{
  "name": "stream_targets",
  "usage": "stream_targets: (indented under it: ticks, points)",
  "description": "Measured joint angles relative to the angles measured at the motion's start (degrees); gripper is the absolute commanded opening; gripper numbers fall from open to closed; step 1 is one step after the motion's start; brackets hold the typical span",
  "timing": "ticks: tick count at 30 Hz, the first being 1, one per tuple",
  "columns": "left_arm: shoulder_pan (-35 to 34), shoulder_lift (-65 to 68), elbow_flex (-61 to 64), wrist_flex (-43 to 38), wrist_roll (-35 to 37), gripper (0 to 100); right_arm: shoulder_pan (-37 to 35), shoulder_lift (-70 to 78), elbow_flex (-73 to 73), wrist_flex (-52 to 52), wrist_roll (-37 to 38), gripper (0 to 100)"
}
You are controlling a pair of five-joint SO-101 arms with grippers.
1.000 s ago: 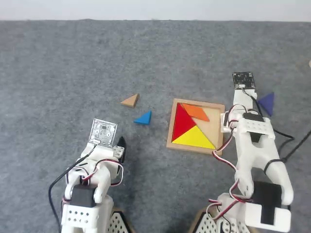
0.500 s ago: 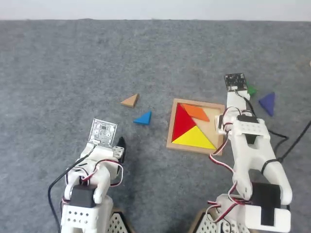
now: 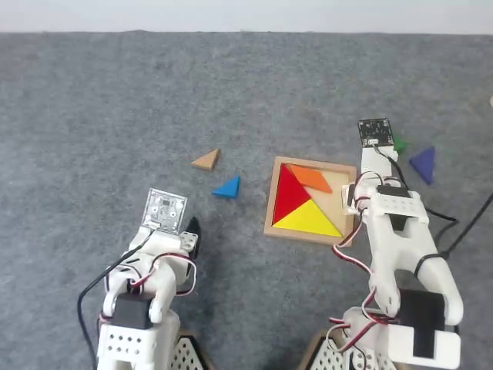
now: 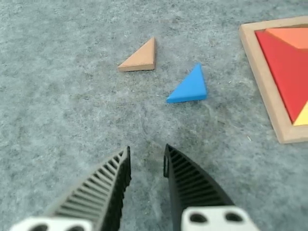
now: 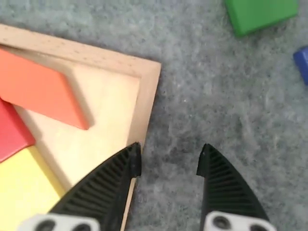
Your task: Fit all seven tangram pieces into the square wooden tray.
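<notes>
The right arm has swung in toward the square wooden tray (image 5: 144, 106). A second ago its wrist sat over the green piece (image 5: 260, 12); now that piece peeks out beside it, and over the last half-second the arm has all but stopped. The right claw (image 5: 168, 159) is partly open with nothing in it, one finger over the tray's corner rim and the other over bare grey surface (image 3: 115, 116) just outside. So it has come off the green piece empty-handed. My read is that it's repositioning, and no new piece has gone in.

The left arm hasn't budged. The left claw (image 4: 146, 151) hangs low over the surface, parted by a narrow gap and holding nothing. The blue triangle (image 4: 189, 86) and tan triangle (image 4: 140, 57) lie ahead of it, near each other but apart.

Score check: the red triangle (image 3: 290, 193), yellow triangle (image 3: 308, 220) and orange parallelogram (image 3: 310, 177) sit in the tray. Four pieces are loose, the dark blue triangle (image 3: 423, 163) lying near the green one on the right arm's side.

Hard to call: the green piece is cut off at the edge of the right wrist view and sits half behind the wrist from above, so I can't name its shape. The dark blue one is just a sliver in the right wrist view. From above, the arm overlaps the tray's near right corner, so how much bare floor remains there is unclear.
</notes>
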Motion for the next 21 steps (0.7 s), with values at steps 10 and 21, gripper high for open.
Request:
stream_targets:
  ticks: [10,21]
  points:
    - [3.0,0.0,0.0,-5.0,-7.9,11,5.4,-12.1,6.4,-0.3,-1.7,19.5]
    - [-2.8,0.0,-2.3,-16.2,-15.4,11,10.9,-32.9,16.4,4.4,1.9,19.8]
